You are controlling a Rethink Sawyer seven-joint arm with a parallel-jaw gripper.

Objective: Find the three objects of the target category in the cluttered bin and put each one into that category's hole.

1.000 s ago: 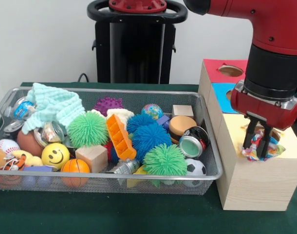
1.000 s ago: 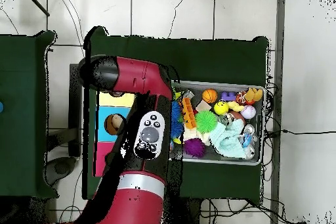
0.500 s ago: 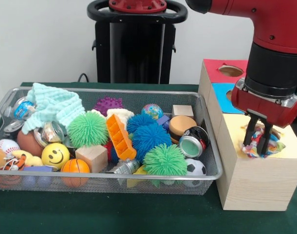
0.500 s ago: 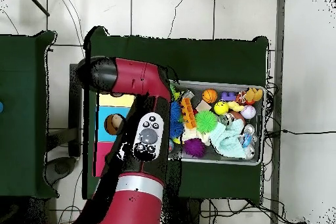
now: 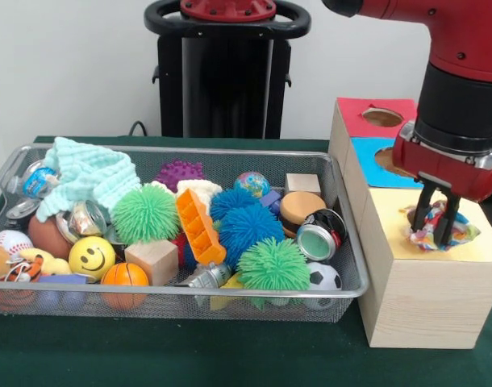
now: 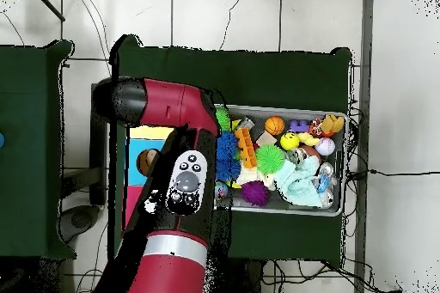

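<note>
At the right of the front view the red arm (image 5: 464,72) comes down from the top edge, and its end effector (image 5: 436,230) is seen over the yellow top of the pale wooden box (image 5: 419,302). The two black fingers (image 5: 422,216) are pressed onto a spotted cloth (image 5: 444,234), which is pinched between them and rests at the yellow-surrounded hole (image 5: 468,242); the hole itself is mostly covered by the cloth. Behind it on the box top the blue-surrounded hole (image 5: 387,158) and the red-surrounded hole (image 5: 382,117) are left uncovered.

The wire basket (image 5: 181,292) fills the left and middle of the frame on the green desk (image 5: 173,355), its right rim just beside the box wall. It is crowded nearly to the rim: a mint-green cloth (image 5: 89,175) at upper left, a smiley ball (image 5: 92,256) and a small basketball (image 5: 124,276) by the near edge, a wooden cube (image 5: 157,260), an orange block (image 5: 199,226), spiky green balls (image 5: 272,264) and a blue one (image 5: 248,226) in the middle. No other spotted cloth can be made out in the basket. A strip of bare desk is left along the bottom of the frame in front of basket and box.

In the overhead view the arm (image 6: 176,178) covers most of the box at centre left; the basket (image 6: 284,208) lies to its right, with open desk above it.
</note>
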